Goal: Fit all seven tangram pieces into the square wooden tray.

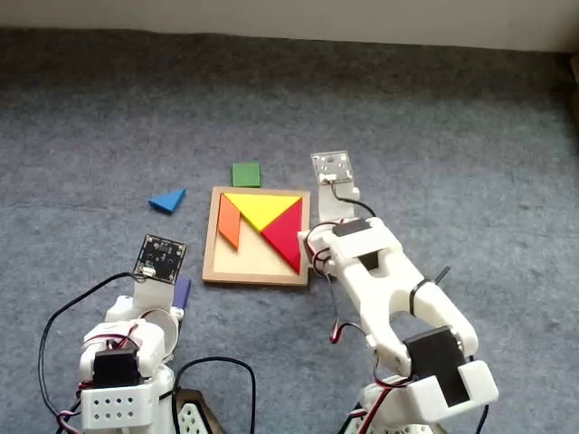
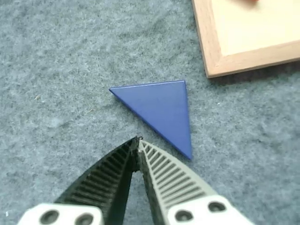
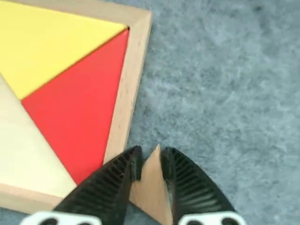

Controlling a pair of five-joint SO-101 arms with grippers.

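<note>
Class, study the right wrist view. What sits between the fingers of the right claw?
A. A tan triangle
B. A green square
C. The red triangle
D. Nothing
A: the right claw is shut on a tan triangle just outside the rim of the tray, while the red triangle lies inside the tray.

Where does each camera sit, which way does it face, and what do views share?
High view: fixed above, looking down at the tray; left arm and right arm along the near edge.
Left wrist view: on that arm, looking down past the shut left tool at a dark blue triangle.
Right wrist view: on its arm, looking past the right tool gripping a tan triangle.
Shared: the tray in all three.
</note>
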